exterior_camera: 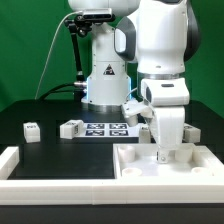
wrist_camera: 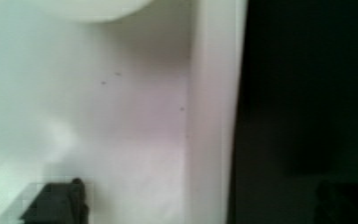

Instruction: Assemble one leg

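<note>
My arm's two-finger gripper (exterior_camera: pixel 166 151) hangs low in the large white walled plastic tray (exterior_camera: pixel 150 181); its fingers are apart. The small chunky white tagged plastic leg (exterior_camera: pixel 70 128) lies well apart from it on the table, toward the exterior view's left.

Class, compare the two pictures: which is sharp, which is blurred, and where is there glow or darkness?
Exterior view: sharp and evenly lit, tags on the marker board crisp, a bluish glow on the arm's base. Wrist view: badly out of focus, a white surface filling most of it beside a dark band, the claw only two dark smudges.
</note>
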